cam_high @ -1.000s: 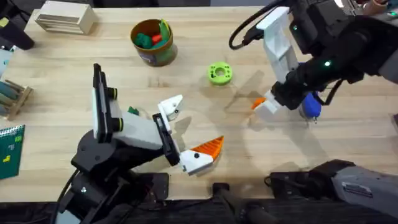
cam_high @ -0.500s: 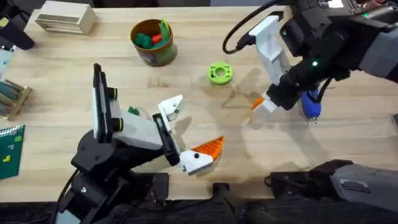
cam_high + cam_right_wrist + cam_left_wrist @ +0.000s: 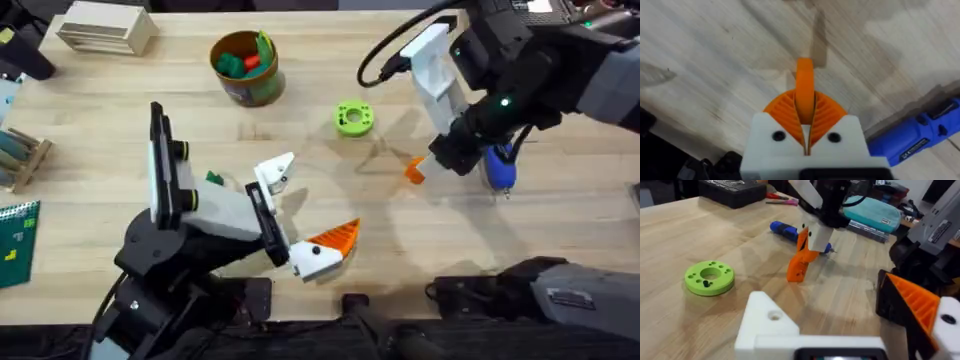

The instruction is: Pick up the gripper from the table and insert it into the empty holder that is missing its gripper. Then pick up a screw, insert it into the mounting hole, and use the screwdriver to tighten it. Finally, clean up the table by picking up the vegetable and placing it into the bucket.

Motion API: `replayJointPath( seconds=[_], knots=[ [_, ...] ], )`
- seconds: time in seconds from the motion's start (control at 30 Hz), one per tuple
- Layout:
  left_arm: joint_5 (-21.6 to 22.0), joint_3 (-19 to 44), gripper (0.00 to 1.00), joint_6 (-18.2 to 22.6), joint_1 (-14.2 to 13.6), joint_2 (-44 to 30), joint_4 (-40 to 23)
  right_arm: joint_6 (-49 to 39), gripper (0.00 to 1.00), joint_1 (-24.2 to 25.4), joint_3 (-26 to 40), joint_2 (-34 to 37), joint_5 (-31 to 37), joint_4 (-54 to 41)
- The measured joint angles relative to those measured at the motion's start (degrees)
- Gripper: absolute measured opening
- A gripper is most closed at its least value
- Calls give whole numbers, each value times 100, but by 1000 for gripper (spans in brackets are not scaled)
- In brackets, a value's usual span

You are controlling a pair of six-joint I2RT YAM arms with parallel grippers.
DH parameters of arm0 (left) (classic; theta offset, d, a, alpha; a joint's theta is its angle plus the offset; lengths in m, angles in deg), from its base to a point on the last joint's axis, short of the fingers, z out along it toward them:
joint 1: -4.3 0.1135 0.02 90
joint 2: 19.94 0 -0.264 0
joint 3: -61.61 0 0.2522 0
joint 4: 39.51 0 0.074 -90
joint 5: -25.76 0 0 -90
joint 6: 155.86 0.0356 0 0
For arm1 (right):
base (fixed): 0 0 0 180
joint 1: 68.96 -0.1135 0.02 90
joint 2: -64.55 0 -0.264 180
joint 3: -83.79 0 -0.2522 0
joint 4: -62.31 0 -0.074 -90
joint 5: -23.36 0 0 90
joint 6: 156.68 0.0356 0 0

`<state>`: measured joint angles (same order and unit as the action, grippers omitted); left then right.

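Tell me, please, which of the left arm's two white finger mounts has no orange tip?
The holder, the bare pointed mount nearer the vegetable; its partner carries an orange ribbed tip.

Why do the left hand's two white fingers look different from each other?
One finger wears an orange ribbed tip; the other finger ends in a bare white point. The tipped one lies nearer the arm bases, the bare one farther out. Both are white angular mounts on the left hand, spread apart. The right hand pinches a loose orange tip.
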<state>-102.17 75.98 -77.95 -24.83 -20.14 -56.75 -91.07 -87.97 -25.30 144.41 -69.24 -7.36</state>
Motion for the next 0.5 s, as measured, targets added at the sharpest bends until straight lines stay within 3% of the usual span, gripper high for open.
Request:
replayJointPath(
  seconds=[0.07,0.1,0.3,0.5],
  knots=[
    [0,0,987,0,0,0,0,25,34,0,2,-2,5,23],
    [0,0,987,0,0,0,0,28,18,0,2,-2,5,28],
    [0,0,987,0,0,0,0,100,20,5,46,-267,-4,-217],
    [0,0,987,0,0,0,0,124,20,474,400,-1311,-471,-431]
  ],
)
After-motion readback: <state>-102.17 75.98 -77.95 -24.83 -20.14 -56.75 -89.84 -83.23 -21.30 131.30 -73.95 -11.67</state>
